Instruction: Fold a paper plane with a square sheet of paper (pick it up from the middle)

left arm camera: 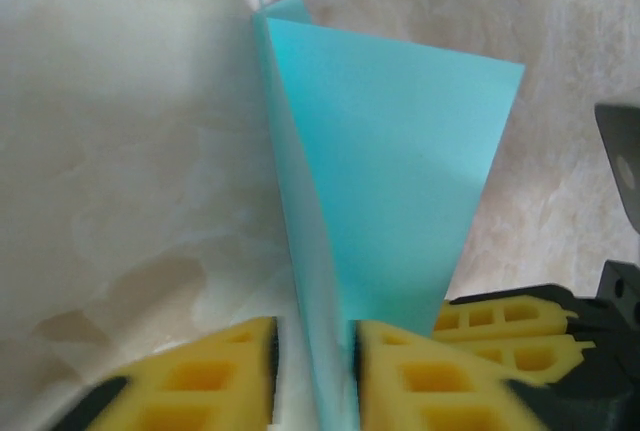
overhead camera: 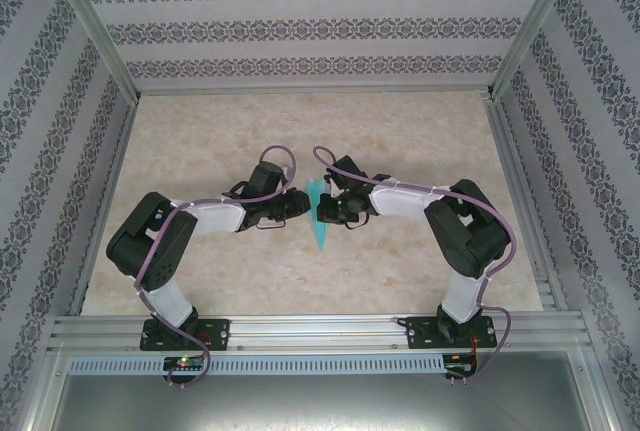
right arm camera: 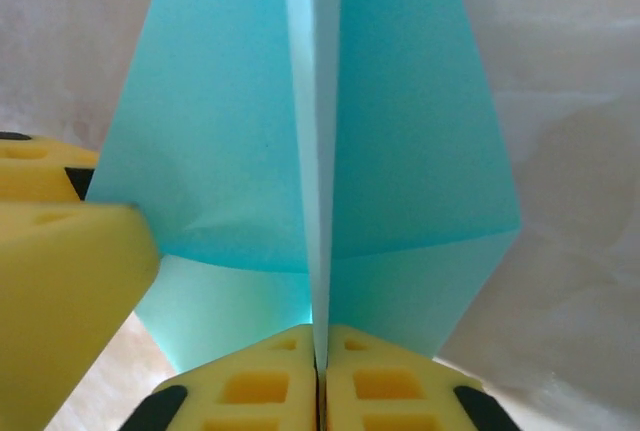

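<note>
Top external view: the marbled table [overhead camera: 400, 141] lies inside a papered enclosure with an aluminium frame. The left arm [overhead camera: 190, 221] and right arm [overhead camera: 440, 206] both reach inward and meet near the table's middle. The paper plane [overhead camera: 321, 216] sits between the two grippers, with its pointed tip toward the near edge. Whether it touches the table cannot be told. Right wrist view: the right gripper [right arm camera: 320, 346] is clenched on the plane's centre crease, its yellow fingers pressed together, with a teal wing spread to each side. Left wrist view: the left gripper [left arm camera: 315, 331] is released. Its yellow fingers stand apart, and the plane's folded edge runs between them with a gap on the left side.
</note>
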Controlling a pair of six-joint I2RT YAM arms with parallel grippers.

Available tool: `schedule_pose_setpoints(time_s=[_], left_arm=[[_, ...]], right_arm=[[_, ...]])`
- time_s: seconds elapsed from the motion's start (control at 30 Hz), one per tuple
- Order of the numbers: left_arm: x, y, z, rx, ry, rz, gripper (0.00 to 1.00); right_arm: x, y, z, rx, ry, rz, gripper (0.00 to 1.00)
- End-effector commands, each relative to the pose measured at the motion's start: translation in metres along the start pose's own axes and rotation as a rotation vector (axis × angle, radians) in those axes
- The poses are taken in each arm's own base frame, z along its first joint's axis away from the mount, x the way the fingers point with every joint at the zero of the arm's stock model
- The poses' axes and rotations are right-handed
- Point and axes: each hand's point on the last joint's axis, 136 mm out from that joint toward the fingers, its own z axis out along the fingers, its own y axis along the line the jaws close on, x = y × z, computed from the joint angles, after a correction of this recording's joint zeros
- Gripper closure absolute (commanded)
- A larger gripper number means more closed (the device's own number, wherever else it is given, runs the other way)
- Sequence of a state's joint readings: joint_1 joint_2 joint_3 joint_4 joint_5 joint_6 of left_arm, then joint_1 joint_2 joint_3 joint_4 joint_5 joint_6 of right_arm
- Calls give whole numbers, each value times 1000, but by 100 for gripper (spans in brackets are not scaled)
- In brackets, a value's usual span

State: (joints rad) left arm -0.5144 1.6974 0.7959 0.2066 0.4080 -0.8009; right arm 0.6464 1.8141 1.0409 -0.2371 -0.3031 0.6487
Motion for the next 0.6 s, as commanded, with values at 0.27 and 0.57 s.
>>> schedule_pose_setpoints(time_s=[0.27, 0.57], left_arm=[[-34, 49, -66, -237, -189, -148, 11], [-31, 73, -80, -360, -207, -164, 0]], right_arm=[[-16, -38, -49, 292, -55, -91, 92], [-21, -56, -36, 380, -3, -87, 86]])
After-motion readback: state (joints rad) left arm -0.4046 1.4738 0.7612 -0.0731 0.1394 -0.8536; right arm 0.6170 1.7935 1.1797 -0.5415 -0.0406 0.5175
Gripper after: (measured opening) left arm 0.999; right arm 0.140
